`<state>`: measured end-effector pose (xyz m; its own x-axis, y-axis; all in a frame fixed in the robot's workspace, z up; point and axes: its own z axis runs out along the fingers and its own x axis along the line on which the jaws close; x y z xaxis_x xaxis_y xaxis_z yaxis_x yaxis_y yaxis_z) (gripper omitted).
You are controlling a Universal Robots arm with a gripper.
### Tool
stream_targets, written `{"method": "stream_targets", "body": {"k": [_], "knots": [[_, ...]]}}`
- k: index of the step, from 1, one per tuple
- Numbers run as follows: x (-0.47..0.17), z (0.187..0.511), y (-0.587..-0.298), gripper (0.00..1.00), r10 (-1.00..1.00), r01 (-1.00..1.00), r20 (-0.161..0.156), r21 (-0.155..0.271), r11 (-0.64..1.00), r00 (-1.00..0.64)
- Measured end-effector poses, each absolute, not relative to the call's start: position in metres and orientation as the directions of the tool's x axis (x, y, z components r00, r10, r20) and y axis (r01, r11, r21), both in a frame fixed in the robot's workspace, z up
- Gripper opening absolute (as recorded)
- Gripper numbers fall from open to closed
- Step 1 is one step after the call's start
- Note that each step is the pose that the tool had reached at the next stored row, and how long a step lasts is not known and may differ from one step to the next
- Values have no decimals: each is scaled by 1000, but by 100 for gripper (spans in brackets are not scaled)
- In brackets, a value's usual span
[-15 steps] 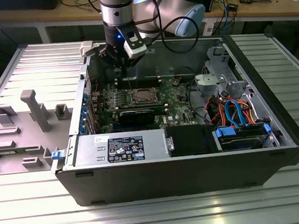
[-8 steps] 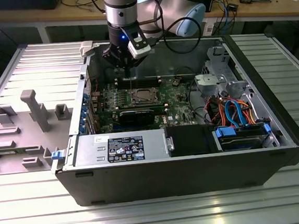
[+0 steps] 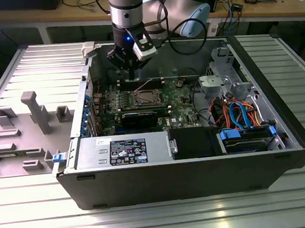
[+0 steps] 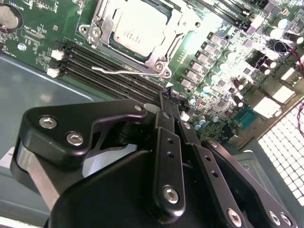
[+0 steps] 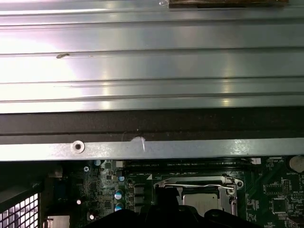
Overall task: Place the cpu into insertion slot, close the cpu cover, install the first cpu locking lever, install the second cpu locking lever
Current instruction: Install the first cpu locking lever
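The cpu (image 4: 137, 26) lies in the insertion slot (image 3: 145, 97) on the green board, its silvery face up. The cpu cover (image 4: 103, 24) lies flat around it as a silver frame. A thin wire locking lever (image 4: 118, 71) runs along the socket's edge beside the memory slots, its hooked end free; the same lever (image 5: 192, 183) shows in the first wrist view. My gripper (image 4: 167, 97) hangs above the board just past that edge, fingers shut with nothing between them. In the exterior view the gripper (image 3: 133, 73) is over the back of the board, behind the socket.
Black memory slots (image 4: 95, 64) lie between the socket and the case wall (image 5: 152, 149). A long black expansion card (image 3: 139, 116), the power supply (image 3: 121, 151) and a drive cage with blue and orange cables (image 3: 243, 116) stand nearer the front. A grey fixture (image 3: 34, 111) is left of the case.
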<state>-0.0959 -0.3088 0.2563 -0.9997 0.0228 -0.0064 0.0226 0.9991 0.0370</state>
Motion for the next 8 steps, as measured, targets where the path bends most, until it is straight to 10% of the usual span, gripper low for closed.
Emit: {"method": "stream_targets", "body": {"k": [8], "knots": [[-94, 249, -309, 11, 20, 20, -6, 33, 999, -1000]]}}
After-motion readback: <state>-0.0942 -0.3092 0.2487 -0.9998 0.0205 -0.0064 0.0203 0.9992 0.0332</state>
